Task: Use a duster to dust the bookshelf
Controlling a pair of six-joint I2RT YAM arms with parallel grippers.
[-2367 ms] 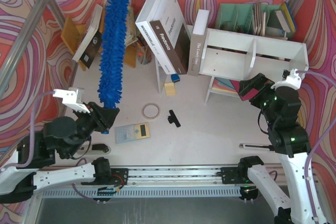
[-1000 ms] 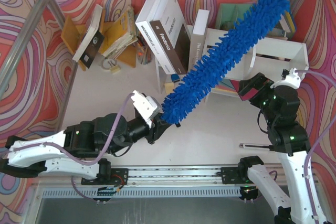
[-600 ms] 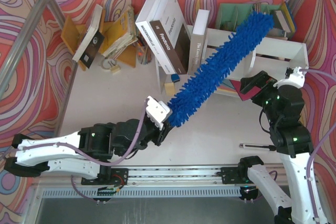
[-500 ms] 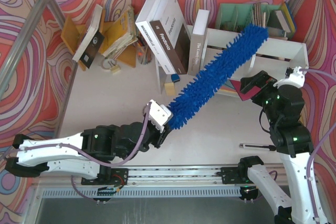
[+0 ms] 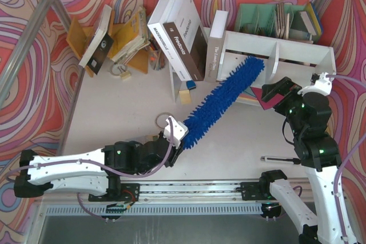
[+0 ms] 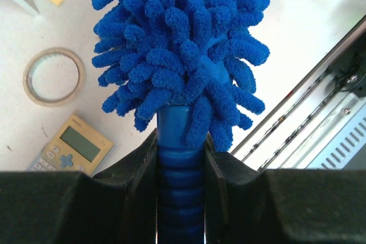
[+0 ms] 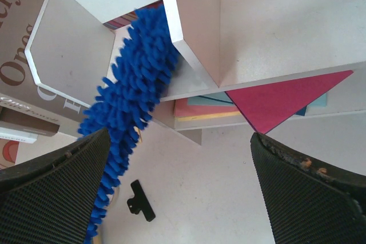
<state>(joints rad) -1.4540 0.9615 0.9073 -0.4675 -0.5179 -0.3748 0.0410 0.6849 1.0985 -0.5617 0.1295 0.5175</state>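
From where I stand, the job right now is the wipe inside the bookshelf point(image 5: 300, 54) itself. The fluffy end of the duster point(image 5: 224, 96) is tucked into its left compartment, right up against the divider. To do this well, I'd say the head should be drawn lightly along the compartment's inner face, from the divider towards the outer wall. It should press just enough for the fibres to brush. The unit stands on legs and looks as if a hard shove could shift it. The big books point(image 5: 184, 37) leaning just beside its left end could also tip if the shaft swings wide. The second compartment looks not yet reached, so the tip will have to lift over the divider, not drag through it.

The left pincer point(image 6: 180, 148) is clamped on the duster's ribbed blue handle, right where the fluff begins. From there the duster runs away from it in a slant across the desk point(image 5: 114, 107), up and to the right. That leaves this pincer well apart from the bookshelf, low above the desk near a tape ring point(image 6: 54, 76) and a calculator point(image 6: 71, 144).

The right pincer point(image 7: 177, 192) hangs just in front of the bookshelf with its fingers wide apart, holding nothing
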